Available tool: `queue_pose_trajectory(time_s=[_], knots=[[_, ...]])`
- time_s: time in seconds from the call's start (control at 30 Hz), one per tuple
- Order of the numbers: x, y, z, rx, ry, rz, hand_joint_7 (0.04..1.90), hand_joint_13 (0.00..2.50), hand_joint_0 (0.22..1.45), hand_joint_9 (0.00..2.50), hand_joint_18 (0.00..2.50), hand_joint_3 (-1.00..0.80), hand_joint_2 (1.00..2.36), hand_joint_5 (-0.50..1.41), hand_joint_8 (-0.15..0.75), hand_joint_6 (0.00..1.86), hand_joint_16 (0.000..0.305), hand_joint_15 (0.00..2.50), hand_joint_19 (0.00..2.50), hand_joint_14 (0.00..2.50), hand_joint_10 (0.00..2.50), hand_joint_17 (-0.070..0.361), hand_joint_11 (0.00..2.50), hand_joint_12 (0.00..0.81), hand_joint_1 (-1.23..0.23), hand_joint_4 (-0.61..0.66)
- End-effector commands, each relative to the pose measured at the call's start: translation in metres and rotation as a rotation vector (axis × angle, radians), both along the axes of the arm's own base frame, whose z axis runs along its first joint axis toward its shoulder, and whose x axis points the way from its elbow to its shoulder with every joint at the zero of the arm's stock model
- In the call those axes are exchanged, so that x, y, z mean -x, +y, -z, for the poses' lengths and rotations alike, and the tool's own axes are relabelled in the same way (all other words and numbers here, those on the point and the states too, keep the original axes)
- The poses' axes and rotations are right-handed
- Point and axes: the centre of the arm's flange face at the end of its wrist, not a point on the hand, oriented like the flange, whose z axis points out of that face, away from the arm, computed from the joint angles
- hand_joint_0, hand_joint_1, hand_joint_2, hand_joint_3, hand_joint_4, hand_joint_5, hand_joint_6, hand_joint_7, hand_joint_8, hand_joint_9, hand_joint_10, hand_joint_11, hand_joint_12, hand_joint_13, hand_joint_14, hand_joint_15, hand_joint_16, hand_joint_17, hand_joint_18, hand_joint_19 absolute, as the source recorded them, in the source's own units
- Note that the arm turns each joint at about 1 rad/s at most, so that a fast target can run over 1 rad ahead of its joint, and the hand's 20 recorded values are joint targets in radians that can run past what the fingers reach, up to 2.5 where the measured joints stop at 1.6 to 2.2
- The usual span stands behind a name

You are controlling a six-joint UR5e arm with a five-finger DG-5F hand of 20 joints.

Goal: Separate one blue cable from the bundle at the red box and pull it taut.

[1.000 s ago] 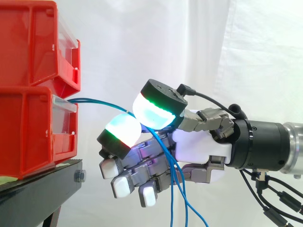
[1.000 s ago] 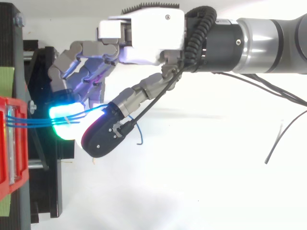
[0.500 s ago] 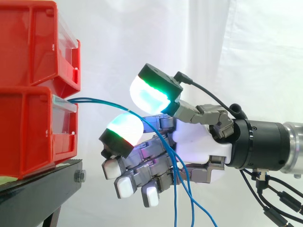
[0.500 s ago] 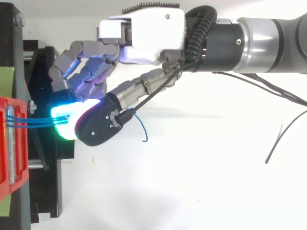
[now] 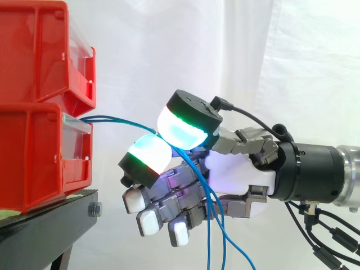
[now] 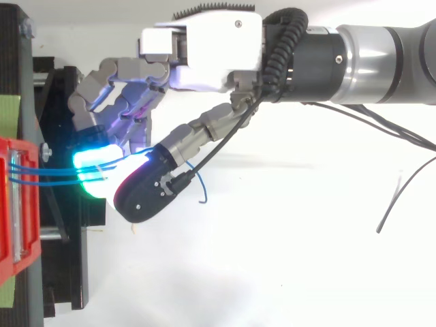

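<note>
We see the hand [image 5: 236, 174] pinching the blue cables [image 5: 121, 120] just beside the red box [image 5: 39, 152] — no single strand looks separated or taut yet.

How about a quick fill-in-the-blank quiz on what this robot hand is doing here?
The thin cables pinched by the hand are ___ in colour.
They come out of the ___ of the two stacked red bins.
The bins rest on a stand that is ___ in colour.
Missing words: blue; lower; black.
</note>
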Motion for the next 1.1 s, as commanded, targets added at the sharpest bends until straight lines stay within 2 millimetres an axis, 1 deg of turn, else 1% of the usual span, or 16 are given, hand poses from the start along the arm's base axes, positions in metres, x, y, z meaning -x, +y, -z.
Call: queue_pose_trajectory(time_s=[0.0, 0.13, 0.27, 0.37, 0.43, 0.5, 0.57, 0.63, 0.77, 0.9, 0.97, 1.07], knots=[[0.0, 0.0002, -0.0008, 0.0, -0.001, 0.0, 1.07, 0.82, 0.77, 0.79, 0.93, -0.5, 1.0, -0.18, 0.361, 0.89, 0.05, 0.49, 0.6, 0.02, 0.02, 0.113, 0.69, 0.394, -0.92, 0.07], [-0.0001, 0.0002, 0.0005, 0.0, 0.0, 0.0, 1.11, 0.84, 0.79, 0.81, 0.95, -0.5, 1.0, -0.18, 0.354, 0.9, 0.05, 0.5, 0.6, 0.02, 0.02, 0.113, 0.71, 0.392, -0.94, 0.11], [-0.0002, 0.0014, -0.0008, 0.0, -0.001, -0.002, 1.1, 0.85, 0.75, 0.82, 0.96, -0.5, 1.0, -0.17, 0.357, 0.9, 0.05, 0.5, 0.6, 0.02, 0.02, 0.113, 0.73, 0.391, -0.95, 0.15], [-0.0004, 0.0014, -0.0009, 0.0, -0.003, -0.002, 1.09, 0.86, 0.66, 0.84, 0.96, -0.5, 1.0, -0.17, 0.36, 0.9, 0.05, 0.51, 0.62, 0.02, 0.02, 0.113, 0.73, 0.39, -0.94, 0.16], [-0.0005, 0.0014, -0.0011, 0.0, -0.004, -0.002, 1.08, 0.87, 0.64, 0.84, 0.96, -0.5, 1.0, -0.17, 0.364, 0.9, 0.05, 0.51, 0.62, 0.02, 0.02, 0.113, 0.73, 0.394, -0.94, 0.16], [-0.0004, 0.0014, -0.0009, 0.0, -0.003, -0.002, 1.12, 0.88, 0.63, 0.88, 0.97, -0.5, 1.0, -0.15, 0.37, 0.89, 0.05, 0.52, 0.64, 0.02, 0.02, 0.113, 0.74, 0.395, -0.94, 0.16], [-0.0003, 0.0014, 0.0005, 0.0, 0.0, -0.002, 1.13, 0.89, 0.63, 0.89, 0.98, -0.5, 1.0, -0.15, 0.373, 0.89, 0.051, 0.53, 0.64, 0.02, 0.02, 0.114, 0.73, 0.394, -0.91, 0.17], [-0.0006, 0.0014, -0.0015, 0.0, -0.003, -0.002, 1.1, 0.9, 0.6, 0.9, 0.99, -0.5, 1.0, -0.15, 0.375, 0.88, 0.051, 0.53, 0.65, 0.02, 0.02, 0.114, 0.74, 0.397, -0.84, 0.17], [-0.0008, 0.0039, -0.0013, 0.0, -0.001, -0.005, 1.1, 0.9, 0.56, 0.91, 1.0, -0.5, 1.0, -0.14, 0.38, 0.88, 0.052, 0.53, 0.66, 0.02, 0.02, 0.118, 0.73, 0.404, -0.8, 0.18], [-0.0011, 0.0051, -0.0001, 0.0, 0.0, -0.006, 1.1, 0.92, 0.48, 0.92, 1.05, -0.5, 1.0, -0.15, 0.402, 0.87, 0.058, 0.52, 0.65, 0.02, 0.01, 0.13, 0.72, 0.435, -0.78, 0.2], [-0.0015, 0.0085, 0.0001, 0.0, 0.002, -0.008, 1.1, 0.92, 0.47, 0.92, 1.05, -0.5, 1.0, -0.15, 0.403, 0.86, 0.058, 0.53, 0.65, 0.02, 0.02, 0.131, 0.73, 0.438, -0.77, 0.2], [-0.0018, 0.0098, -0.0017, 0.0, 0.0, -0.009, 1.08, 0.92, 0.45, 0.93, 1.07, -0.5, 1.0, -0.15, 0.419, 0.86, 0.061, 0.53, 0.65, 0.02, 0.02, 0.137, 0.72, 0.448, -0.69, 0.21]])
